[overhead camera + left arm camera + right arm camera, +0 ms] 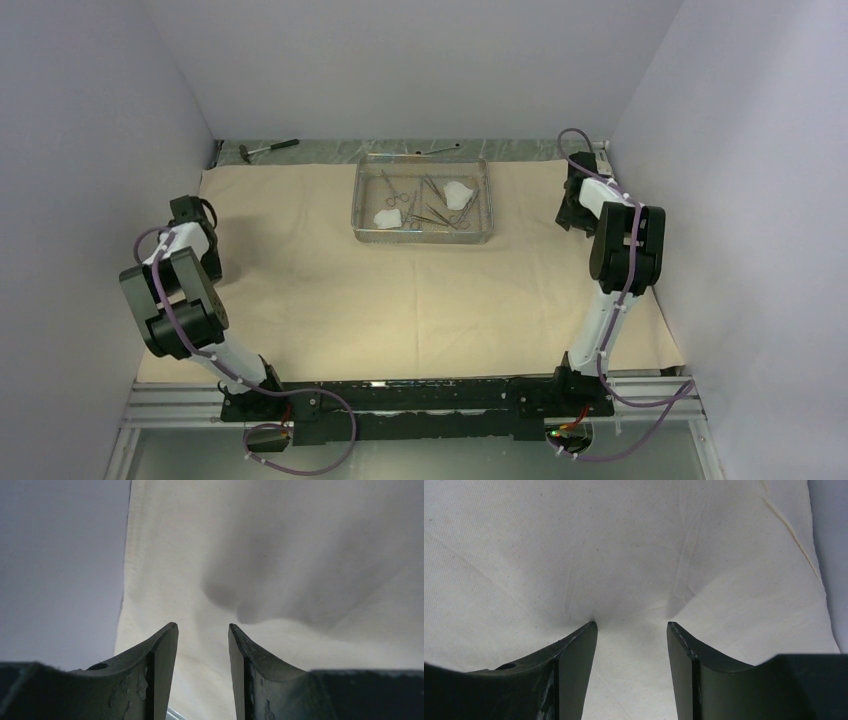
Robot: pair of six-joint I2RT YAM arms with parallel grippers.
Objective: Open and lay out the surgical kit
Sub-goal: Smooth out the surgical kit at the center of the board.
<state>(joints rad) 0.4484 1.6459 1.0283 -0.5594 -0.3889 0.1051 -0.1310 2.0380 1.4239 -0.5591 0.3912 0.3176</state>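
The tan wrap sheet lies spread open across the table. The steel wire-mesh tray stands on it at the far middle and holds silver ring-handled clamps, tweezers and white gauze pads. My left gripper is at the sheet's left edge, open and empty, just above the sheet. My right gripper is at the sheet's far right, open and empty, its fingertips at the wrinkled sheet.
A dark-handled hammer and a small thin wrench lie on the bare strip behind the sheet. Grey walls close in left, right and back. The arm bases and a black rail are at the near edge.
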